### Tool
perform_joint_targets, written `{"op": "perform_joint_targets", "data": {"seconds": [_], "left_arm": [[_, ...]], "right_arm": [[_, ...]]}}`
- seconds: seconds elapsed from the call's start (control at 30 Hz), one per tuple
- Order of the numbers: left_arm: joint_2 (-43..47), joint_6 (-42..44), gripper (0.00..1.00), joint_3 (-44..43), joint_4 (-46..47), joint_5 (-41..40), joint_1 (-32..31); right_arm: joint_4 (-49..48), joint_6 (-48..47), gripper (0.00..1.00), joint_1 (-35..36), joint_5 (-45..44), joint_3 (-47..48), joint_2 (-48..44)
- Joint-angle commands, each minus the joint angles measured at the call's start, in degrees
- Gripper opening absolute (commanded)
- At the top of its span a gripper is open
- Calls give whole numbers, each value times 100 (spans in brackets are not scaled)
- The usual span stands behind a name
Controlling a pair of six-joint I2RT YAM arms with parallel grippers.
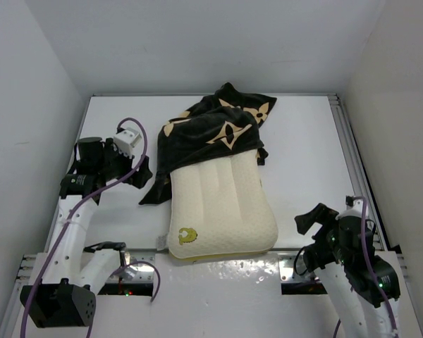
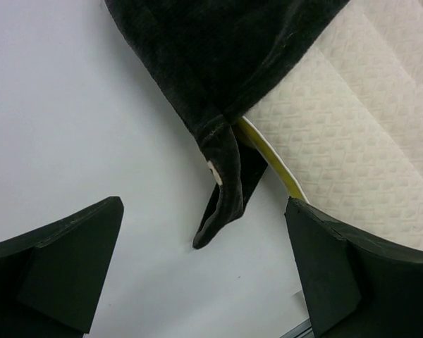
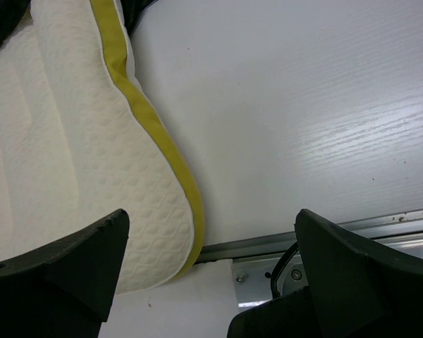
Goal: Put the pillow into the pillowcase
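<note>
The cream pillow (image 1: 222, 208) lies lengthwise in the middle of the white table (image 1: 303, 141), its gold emblem (image 1: 187, 235) at the near left corner. The black flowered pillowcase (image 1: 218, 127) covers its far end and bunches up behind it. My left gripper (image 1: 137, 172) hovers open just left of the case's loose corner (image 2: 222, 197); that corner hangs between the left gripper's (image 2: 204, 211) fingers, untouched, beside the pillow's (image 2: 352, 127) yellow band (image 2: 268, 151). My right gripper (image 1: 310, 222) is open, right of the pillow's near corner. In its wrist view the right gripper (image 3: 211, 215) holds nothing beside the pillow (image 3: 63, 162).
White walls enclose the table on three sides. A metal rail (image 1: 289, 264) runs along the near edge, and the pillow's near end reaches it. Another rail (image 1: 352, 148) borders the right side. The rail (image 3: 324, 236) also lies under my right gripper.
</note>
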State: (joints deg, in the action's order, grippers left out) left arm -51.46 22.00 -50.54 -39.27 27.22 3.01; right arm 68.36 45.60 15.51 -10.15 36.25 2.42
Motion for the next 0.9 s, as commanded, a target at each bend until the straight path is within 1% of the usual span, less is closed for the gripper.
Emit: {"op": "perform_joint_targets", "data": {"seconds": [0.0, 0.1, 0.13, 0.17, 0.2, 0.23, 0.27, 0.3, 0.33, 0.37, 0.4, 0.43, 0.47, 0.5, 0.53, 0.57, 0.63, 0.67, 0.7, 0.8, 0.87], "left_arm": [[128, 24, 100, 54, 86, 116, 95], [128, 6, 100, 45, 103, 134, 104], [84, 58, 100, 27, 86, 125, 112], [49, 120, 100, -51, 60, 151, 113], [-4, 199, 97, -113, 16, 152, 52], [-187, 382, 92, -322, -141, 91, 8], [-302, 471, 67, -481, -256, 38, -158], [-634, 533, 49, -674, -492, -50, -238], [-802, 551, 31, -841, -599, -181, -413], [-943, 551, 17, -1139, -678, -461, -632], [-1180, 560, 16, -1238, -783, -568, -695], [-1260, 595, 17, -1308, -802, -691, -757], [-1322, 621, 20, -1370, -785, -762, -871], [-1410, 674, 25, -1362, -741, -832, -924], [-1437, 709, 32, -1362, -706, -989, -977], [-1498, 761, 53, -1353, -670, -1078, -1090], [-1577, 858, 66, -1353, -644, -1253, -1196], [-1621, 920, 74, -1362, -644, -1289, -1284], [-1726, 1042, 77, -1396, -687, -1324, -1328], [-2051, 1175, 81, -1554, -906, -1623, -1548], [-2244, 1298, 81, -1818, -1135, -1738, -1680]], "right_arm": [[406, 10, 99, -13, 145, 14, -13], [389, 54, 98, -13, 128, 22, 66], [319, 19, 96, -13, 154, 31, 275], [249, -60, 92, -13, 311, 66, 460], [153, -147, 84, -13, 417, 180, 679], [-49, -366, 61, -13, 539, 268, 1238], [-155, -481, 46, -13, 767, 512, 1540], [-243, -578, 28, -13, 847, 654, 1865], [-435, -762, 7, -13, 874, 786, 2468], [-524, -868, 7, -13, 979, 1057, 2727], [-856, -1069, 12, -13, 997, 1155, 2947], [-1033, -1149, 44, -4, 998, 1208, 3288], [-1252, -1229, 56, -13, 989, 1253, 3448], [-1646, -1334, 66, -13, 998, 1253, 3589], [-1815, -1387, 76, -13, 998, 1262, 3747], [-2183, -1483, 89, -21, 1224, 1262, 4045], [-2536, -1554, 97, -21, 1445, 1244, 4380], [-2712, -1572, 99, -21, 1550, 1192, 4730], [-3070, -1624, 99, -21, 1830, 1148, 4916], [-3854, -1634, 99, -30, 2139, 999, 5619], [-4293, -1625, 99, -100, 2377, 902, 5962]]}}
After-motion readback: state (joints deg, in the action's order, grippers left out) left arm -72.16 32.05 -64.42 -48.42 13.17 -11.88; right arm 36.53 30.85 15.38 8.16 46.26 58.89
